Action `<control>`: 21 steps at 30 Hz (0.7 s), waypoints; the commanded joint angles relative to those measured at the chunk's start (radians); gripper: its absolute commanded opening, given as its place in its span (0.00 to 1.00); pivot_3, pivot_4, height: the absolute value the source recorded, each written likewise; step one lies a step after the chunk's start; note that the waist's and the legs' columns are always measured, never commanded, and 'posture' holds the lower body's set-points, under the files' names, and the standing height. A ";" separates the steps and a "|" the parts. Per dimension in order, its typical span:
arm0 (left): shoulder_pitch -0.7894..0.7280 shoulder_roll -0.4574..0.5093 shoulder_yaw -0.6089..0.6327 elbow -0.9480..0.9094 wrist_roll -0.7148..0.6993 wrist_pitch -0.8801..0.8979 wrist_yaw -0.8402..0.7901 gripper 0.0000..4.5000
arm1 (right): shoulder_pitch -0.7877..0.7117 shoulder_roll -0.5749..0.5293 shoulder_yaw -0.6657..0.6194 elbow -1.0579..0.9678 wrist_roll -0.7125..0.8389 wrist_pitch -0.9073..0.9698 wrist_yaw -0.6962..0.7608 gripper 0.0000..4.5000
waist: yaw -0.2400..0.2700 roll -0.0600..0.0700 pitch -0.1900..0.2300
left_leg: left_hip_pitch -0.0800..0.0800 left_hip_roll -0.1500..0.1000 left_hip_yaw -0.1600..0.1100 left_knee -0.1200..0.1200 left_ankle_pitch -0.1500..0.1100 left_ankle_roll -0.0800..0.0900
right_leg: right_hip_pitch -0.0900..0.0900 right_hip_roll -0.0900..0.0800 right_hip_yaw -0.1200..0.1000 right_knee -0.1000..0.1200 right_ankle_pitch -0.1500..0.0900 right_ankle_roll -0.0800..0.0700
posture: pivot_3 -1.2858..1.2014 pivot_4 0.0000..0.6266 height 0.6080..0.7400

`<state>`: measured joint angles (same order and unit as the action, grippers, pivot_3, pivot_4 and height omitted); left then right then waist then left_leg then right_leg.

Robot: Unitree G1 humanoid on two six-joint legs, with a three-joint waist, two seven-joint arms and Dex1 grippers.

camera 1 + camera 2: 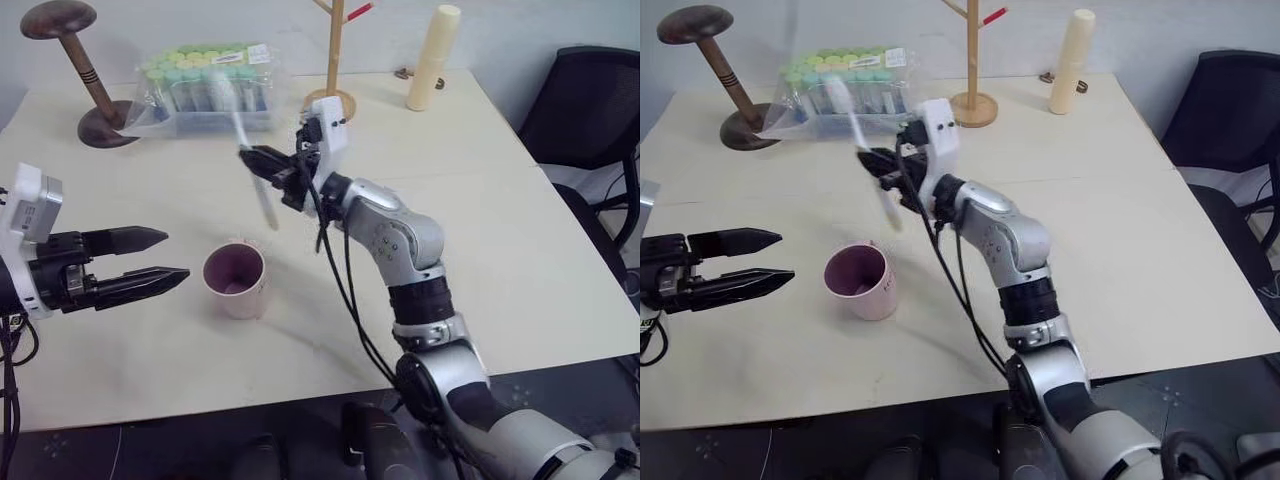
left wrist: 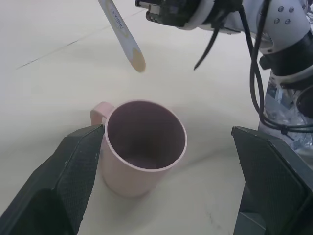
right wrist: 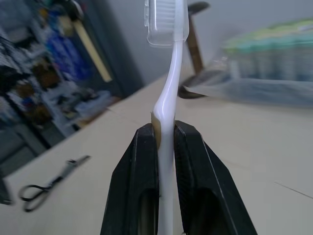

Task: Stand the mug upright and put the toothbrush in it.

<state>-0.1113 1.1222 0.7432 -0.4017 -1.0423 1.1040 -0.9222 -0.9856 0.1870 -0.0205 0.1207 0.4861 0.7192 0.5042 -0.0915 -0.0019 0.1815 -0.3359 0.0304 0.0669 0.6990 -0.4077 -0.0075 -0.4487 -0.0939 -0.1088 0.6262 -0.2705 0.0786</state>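
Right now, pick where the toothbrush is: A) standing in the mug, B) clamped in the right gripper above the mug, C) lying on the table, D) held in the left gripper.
B: the right gripper is shut on the toothbrush, held in the air above the upright mug.

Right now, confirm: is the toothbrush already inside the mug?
No. The toothbrush is clamped in the right tool, held in the air above the upright, empty mug.

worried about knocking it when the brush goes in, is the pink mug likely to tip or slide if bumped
The mug stands upright, unheld, just beyond the open left gripper's fingers, so a side bump would probably slide it. It looks thin-walled and empty, likely light. Its wide base suggests tipping is less likely.
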 commanded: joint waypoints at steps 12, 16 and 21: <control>0.068 0.039 0.132 -0.016 0.003 -0.010 -0.048 0.99 | 0.192 0.005 0.237 -0.159 0.061 -0.032 0.031 0.04 | 0.008 0.000 0.000 | 0.000 -0.001 0.000 0.000 0.000 0.000 | 0.000 0.000 -0.001 0.000 0.000 0.000 | 0.52 0.24 1.00; 0.051 0.047 0.121 -0.009 -0.006 -0.013 -0.041 0.99 | 0.216 0.002 0.259 -0.156 0.039 -0.125 0.041 0.39 | 0.008 0.000 0.000 | 0.000 -0.001 0.001 0.000 0.000 0.000 | 0.000 0.000 -0.001 0.000 0.000 0.000 | 0.52 0.24 1.00; 0.032 0.042 0.100 0.003 -0.008 -0.018 -0.039 0.99 | 0.230 -0.083 0.233 -0.242 0.093 -0.105 0.108 0.80 | 0.010 0.000 0.000 | 0.000 -0.001 0.000 0.000 0.000 0.000 | 0.000 0.000 -0.001 0.000 0.000 0.000 | 0.52 0.24 1.00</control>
<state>-0.0691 1.1490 0.8347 -0.3920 -1.0422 1.1026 -0.9602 -0.7544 0.1160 0.2319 -0.0504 0.5433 0.6145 0.5778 -0.0815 -0.0020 0.1815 -0.3355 0.0294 0.0671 0.6994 -0.4077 -0.0074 -0.4483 -0.0942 -0.1097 0.6261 -0.2705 0.0786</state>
